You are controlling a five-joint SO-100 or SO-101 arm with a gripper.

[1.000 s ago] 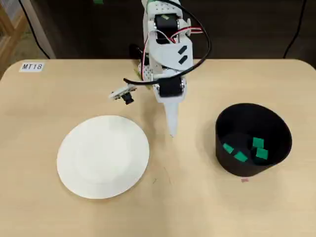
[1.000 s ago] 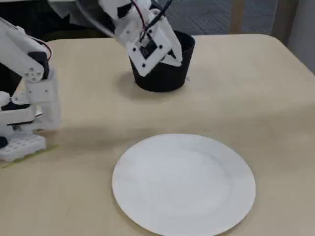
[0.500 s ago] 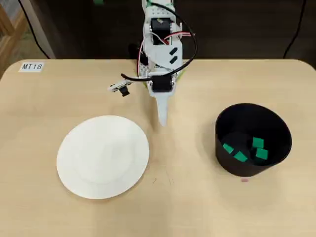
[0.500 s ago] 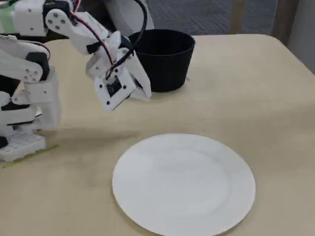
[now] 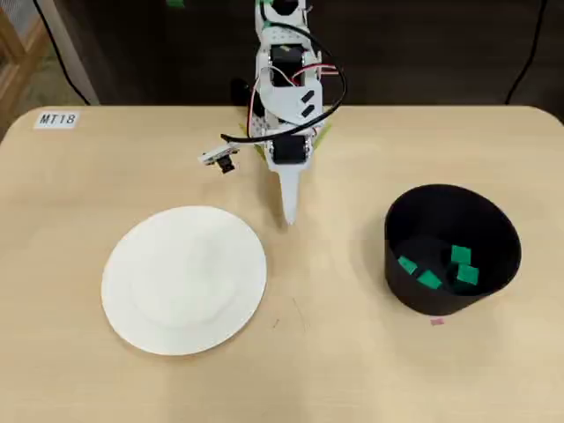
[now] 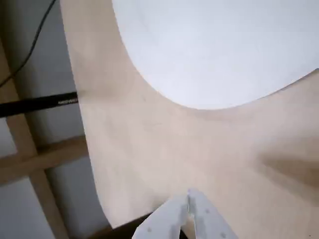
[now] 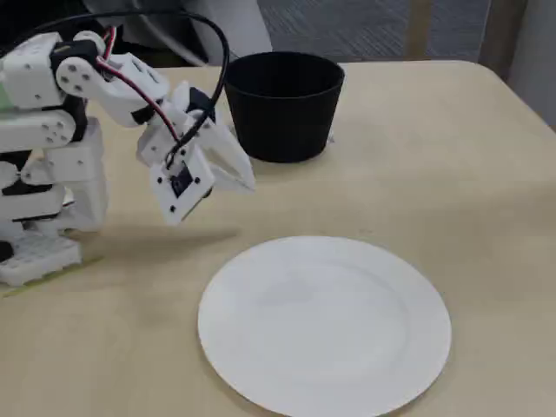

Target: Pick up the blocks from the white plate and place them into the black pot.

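Observation:
The white plate (image 5: 183,280) lies bare on the table; it also shows in the wrist view (image 6: 214,50) and the fixed view (image 7: 324,322). Several green blocks (image 5: 432,268) lie inside the black pot (image 5: 452,248) at the right of the overhead view. In the fixed view the pot (image 7: 282,104) hides them. My gripper (image 5: 288,214) is shut and empty, hanging above the table between plate and pot. It shows shut in the wrist view (image 6: 188,199) and the fixed view (image 7: 246,180).
A white label "MT18" (image 5: 58,119) sits at the table's back left corner in the overhead view. The arm's base (image 7: 39,234) stands at the table's back edge. A small pink mark (image 5: 437,322) lies in front of the pot.

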